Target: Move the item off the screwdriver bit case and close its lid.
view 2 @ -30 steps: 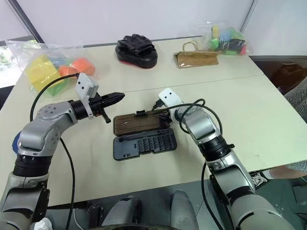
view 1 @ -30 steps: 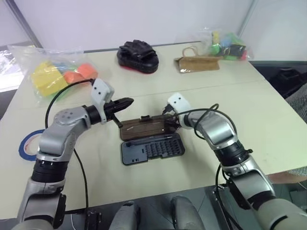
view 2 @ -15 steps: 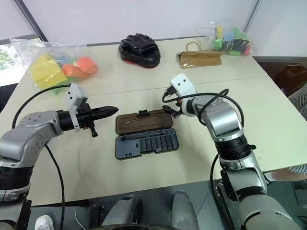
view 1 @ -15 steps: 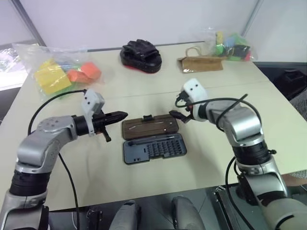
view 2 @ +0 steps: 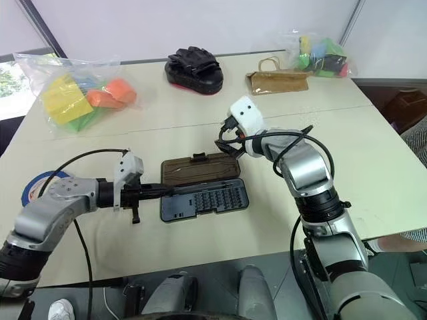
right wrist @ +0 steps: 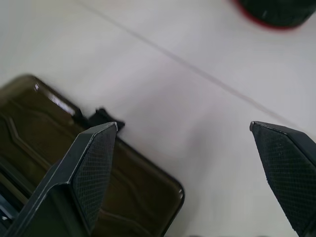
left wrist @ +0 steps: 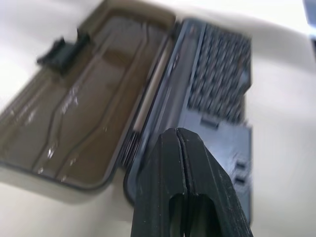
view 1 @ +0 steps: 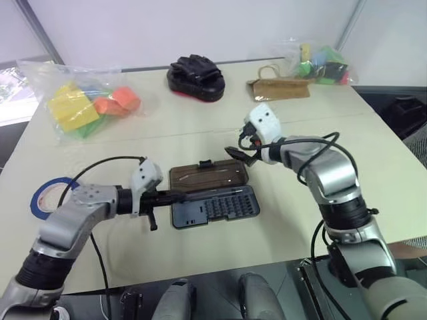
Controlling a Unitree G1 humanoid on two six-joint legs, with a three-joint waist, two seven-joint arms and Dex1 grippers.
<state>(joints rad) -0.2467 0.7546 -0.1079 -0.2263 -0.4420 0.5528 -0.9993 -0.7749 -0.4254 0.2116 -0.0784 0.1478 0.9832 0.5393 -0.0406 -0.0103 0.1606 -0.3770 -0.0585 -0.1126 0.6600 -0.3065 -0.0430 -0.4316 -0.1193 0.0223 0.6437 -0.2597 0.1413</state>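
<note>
Black fingers of our left gripper (view 1: 175, 195) are pinched together, empty, at the left end of the screwdriver bit case (view 1: 213, 206), mid-frame. Its lid (view 1: 208, 177) lies flat open; our right gripper (view 1: 235, 154) hovers spread wide above.

Glossy translucent plastic lid (view 1: 208, 176), matt plastic screwdriver bit case (view 1: 213, 207), smooth matt table (view 1: 200, 120)

bit case (view 1: 213, 206): one
plastic bags of toys (view 1: 85, 101): two
glove pad (view 1: 195, 77): one
tape roll (view 1: 48, 196): one
paper bag (view 1: 278, 88): one
</note>
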